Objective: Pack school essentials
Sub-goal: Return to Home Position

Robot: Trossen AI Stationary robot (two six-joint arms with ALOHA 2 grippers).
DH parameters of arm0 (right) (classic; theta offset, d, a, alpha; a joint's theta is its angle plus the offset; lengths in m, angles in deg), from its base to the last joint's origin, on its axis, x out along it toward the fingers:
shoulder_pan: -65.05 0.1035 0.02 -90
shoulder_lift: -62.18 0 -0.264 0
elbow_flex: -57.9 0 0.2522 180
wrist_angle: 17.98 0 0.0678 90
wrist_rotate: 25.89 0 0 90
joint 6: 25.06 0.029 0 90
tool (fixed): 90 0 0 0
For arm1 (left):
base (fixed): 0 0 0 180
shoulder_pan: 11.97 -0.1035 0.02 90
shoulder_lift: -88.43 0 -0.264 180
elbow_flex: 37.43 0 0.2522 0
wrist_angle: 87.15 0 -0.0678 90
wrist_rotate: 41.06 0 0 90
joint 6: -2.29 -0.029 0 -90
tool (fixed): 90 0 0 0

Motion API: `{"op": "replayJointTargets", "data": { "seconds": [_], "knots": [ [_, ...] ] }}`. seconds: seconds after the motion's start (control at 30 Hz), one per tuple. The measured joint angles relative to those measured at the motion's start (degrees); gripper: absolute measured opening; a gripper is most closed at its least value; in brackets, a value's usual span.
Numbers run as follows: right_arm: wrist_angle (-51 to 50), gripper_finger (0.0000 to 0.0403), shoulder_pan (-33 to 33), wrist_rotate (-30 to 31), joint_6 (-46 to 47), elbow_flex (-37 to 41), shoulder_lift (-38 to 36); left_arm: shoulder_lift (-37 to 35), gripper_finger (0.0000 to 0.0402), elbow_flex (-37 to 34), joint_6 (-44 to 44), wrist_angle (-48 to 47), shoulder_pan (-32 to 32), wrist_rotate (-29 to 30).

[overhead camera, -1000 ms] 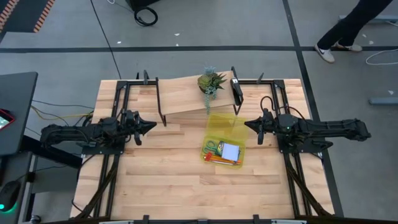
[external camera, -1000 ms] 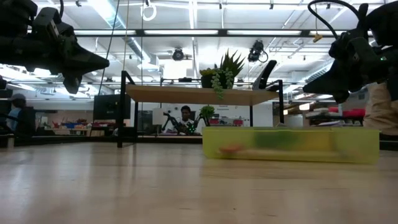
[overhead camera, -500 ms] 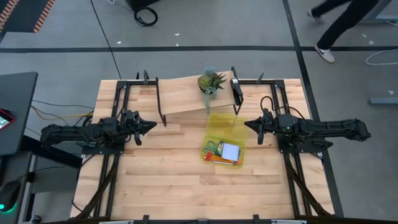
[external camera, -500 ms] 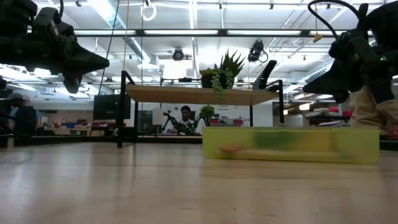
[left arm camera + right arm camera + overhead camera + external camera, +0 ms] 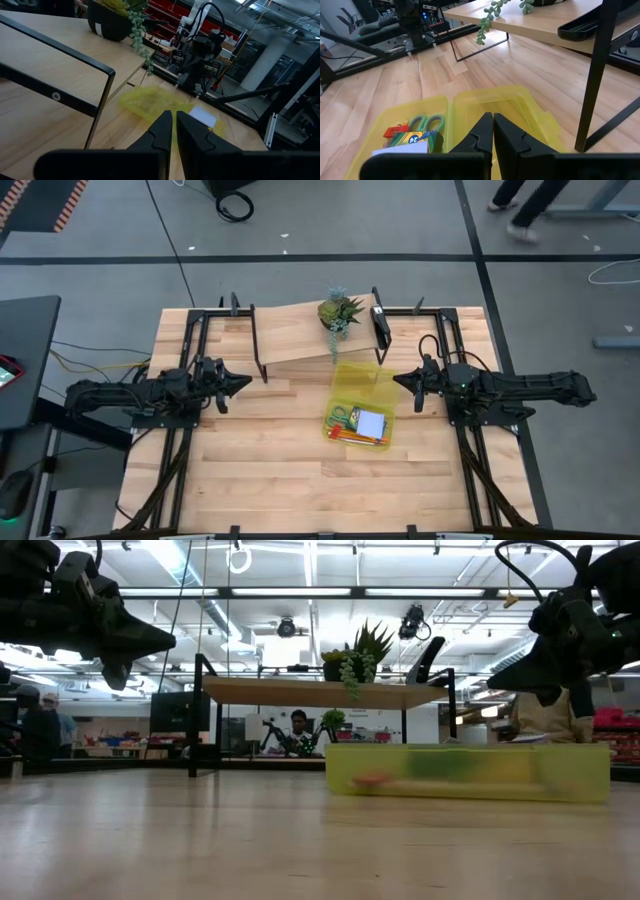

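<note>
A translucent yellow case (image 5: 362, 383) lies open on the table right of centre. Its near half holds the school essentials: green-handled scissors (image 5: 343, 415), a pale blue notepad (image 5: 371, 423) and orange pencils (image 5: 355, 438). The right wrist view also shows a crayon box (image 5: 415, 140) beside the scissors (image 5: 427, 122). My left gripper (image 5: 245, 383) hovers shut over the table's left part, pointing level toward the case. My right gripper (image 5: 397, 381) hovers shut just right of the case's open lid, pointing at it. Neither gripper holds anything.
A raised wooden shelf (image 5: 300, 335) on a black frame stands at the far middle. It carries a potted spiky plant (image 5: 340, 312) and a black holder (image 5: 381, 323). Bare tabletop (image 5: 270, 460) spreads near and left of the case. People move in the room beyond.
Both arms and the things on the table have kept still. A person on the floor beyond the table's far right corner has walked away from the table.
</note>
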Motion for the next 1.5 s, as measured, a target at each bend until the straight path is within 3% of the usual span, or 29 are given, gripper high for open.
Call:
{"op": "replayJointTargets", "data": {
  "seconds": [1.5],
  "knots": [
    [0.0, 0.0021, 0.0, 0.0, 0.0, 0.0, 0.0, 0.0, 0.0035, 0.0, 0.0, 0.0, 0.0, 0.0]
  ]
}}
